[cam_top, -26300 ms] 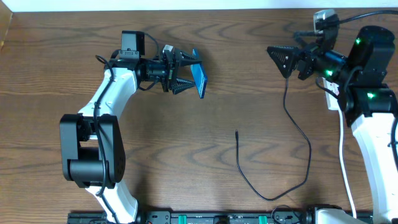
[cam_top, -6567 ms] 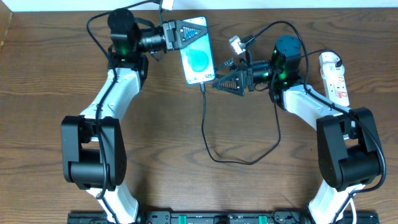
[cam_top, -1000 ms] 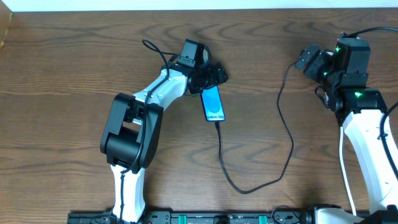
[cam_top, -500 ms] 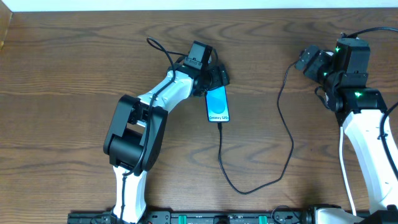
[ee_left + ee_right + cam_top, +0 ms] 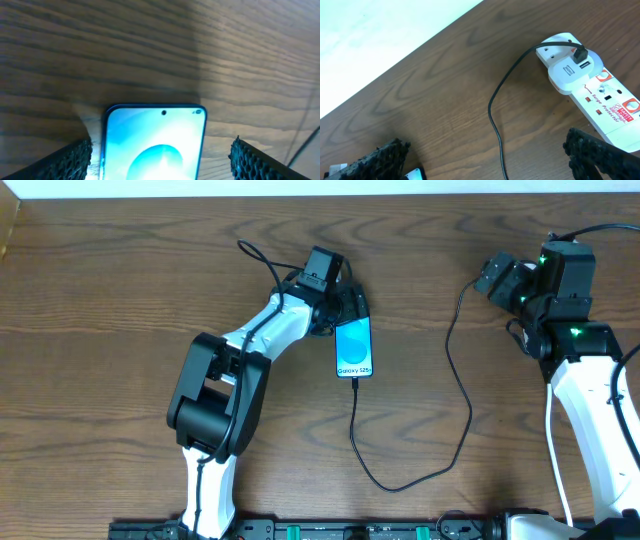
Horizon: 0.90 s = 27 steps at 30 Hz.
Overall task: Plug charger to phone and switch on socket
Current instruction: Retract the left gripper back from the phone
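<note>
Wooden desk (image 5: pixel 150 300): left fingers (image 5: pixel 70 160) and right fingers (image 5: pixel 380 152) apart, I could knock the thin black cable (image 5: pixel 469 408) from the flat blue phone (image 5: pixel 354 348).

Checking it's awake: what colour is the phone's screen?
Bright blue-cyan; the phone shows best in the left wrist view.

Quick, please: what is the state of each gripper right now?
Left gripper: open, one finger on each side of the phone, not gripping it.
Right gripper: open, holding nothing.
</note>
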Each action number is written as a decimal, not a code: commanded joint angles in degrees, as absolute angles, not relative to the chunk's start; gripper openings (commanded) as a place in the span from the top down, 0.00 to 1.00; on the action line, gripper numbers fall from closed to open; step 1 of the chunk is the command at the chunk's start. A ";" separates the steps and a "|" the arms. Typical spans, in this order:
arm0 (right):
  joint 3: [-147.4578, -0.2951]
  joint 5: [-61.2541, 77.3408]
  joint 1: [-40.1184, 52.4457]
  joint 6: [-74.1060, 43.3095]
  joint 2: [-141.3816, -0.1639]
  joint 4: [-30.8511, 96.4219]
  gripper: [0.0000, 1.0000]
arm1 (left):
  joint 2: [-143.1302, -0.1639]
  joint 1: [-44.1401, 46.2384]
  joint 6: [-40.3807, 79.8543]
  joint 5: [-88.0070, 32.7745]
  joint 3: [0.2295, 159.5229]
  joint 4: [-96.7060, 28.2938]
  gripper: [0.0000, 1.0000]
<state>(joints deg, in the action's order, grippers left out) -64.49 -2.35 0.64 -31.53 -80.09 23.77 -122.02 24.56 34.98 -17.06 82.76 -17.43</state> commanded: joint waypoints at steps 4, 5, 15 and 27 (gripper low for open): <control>-64.82 -2.42 0.47 -30.76 -79.83 23.79 0.01 | -118.98 23.97 25.56 -4.62 80.34 -25.52 0.10; -64.82 -2.42 0.47 -30.76 -79.83 23.83 0.01 | -116.57 23.97 24.60 -2.70 80.58 -27.14 0.10; -64.82 -2.37 0.47 -30.81 -79.83 23.86 0.01 | -95.59 23.97 23.57 3.70 80.60 -39.18 0.10; -64.82 -2.39 0.47 -30.76 -79.83 24.38 0.01 | -84.95 23.90 23.49 4.23 80.60 -47.13 0.10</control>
